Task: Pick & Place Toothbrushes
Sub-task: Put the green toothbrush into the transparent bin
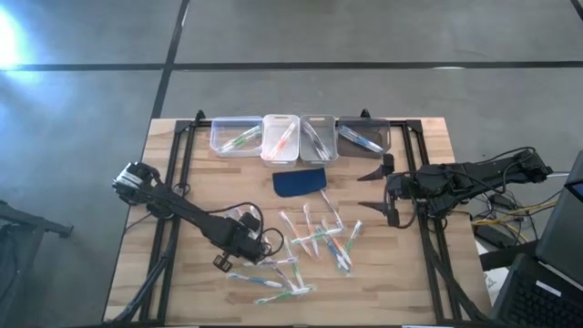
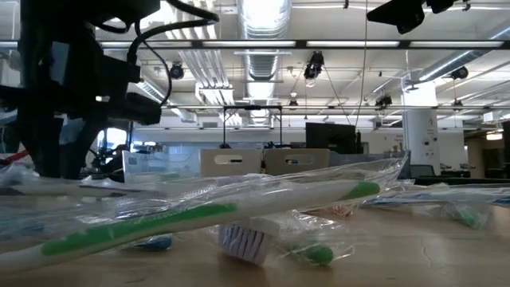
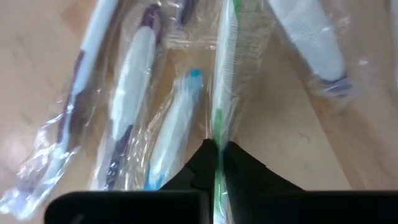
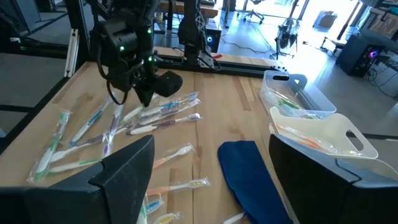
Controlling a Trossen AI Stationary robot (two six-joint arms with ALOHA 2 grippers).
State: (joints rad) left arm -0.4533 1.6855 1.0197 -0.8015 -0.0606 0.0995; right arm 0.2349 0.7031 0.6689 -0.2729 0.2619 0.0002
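Several wrapped toothbrushes [image 1: 319,241] lie scattered on the wooden table's near middle; they also show in the right wrist view [image 4: 93,134] and close up in the low view [image 2: 159,223]. My left gripper [image 1: 266,244] points down among them, shut on a green toothbrush [image 3: 225,68] in its clear wrapper. My right gripper [image 1: 373,189] hangs open above the table's right side, nothing between its fingers [image 4: 211,180]. Beside it lies a dark blue pad [image 1: 301,180]. My left gripper pinches the green toothbrush's handle [image 3: 217,134] between its two fingers, wrapper and all. The fingers come from above, pointing down, and stand on either side of the thin stick. Whether the toothbrush is clear of the table, I cannot tell.
A row of clear and white bins [image 1: 301,120] stands along the far edge, with toothbrushes inside [image 4: 298,106]. Black frame rails [image 1: 182,173] run down both table sides. Bare wood lies at the near left [image 1: 164,282].
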